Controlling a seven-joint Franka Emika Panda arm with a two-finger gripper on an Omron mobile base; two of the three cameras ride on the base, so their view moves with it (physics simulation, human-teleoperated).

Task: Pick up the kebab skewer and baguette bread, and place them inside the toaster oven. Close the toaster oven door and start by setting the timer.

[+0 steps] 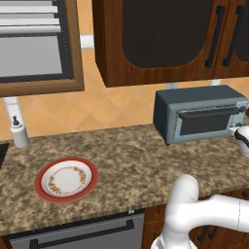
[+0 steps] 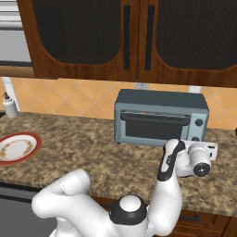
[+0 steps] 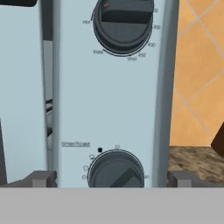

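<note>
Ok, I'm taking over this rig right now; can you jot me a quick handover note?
Gripper: open, holding nothing, fingertips either side of the lower timer knob on the toaster oven.
Toaster oven door: nearly shut, still slightly ajar.
Kebab skewer and baguette bread: not to be seen on the counter; the plate holds neither; presumably inside the oven, which the dark glass hides.
Left: shut the door fully, grip the timer knob and turn it to start.

Occlusions and cut-offs:
Your upper knob (image 3: 124, 24) is cropped by the hand view's top edge; the toaster oven (image 1: 200, 114) interior is unreadable behind dark door glass.
</note>
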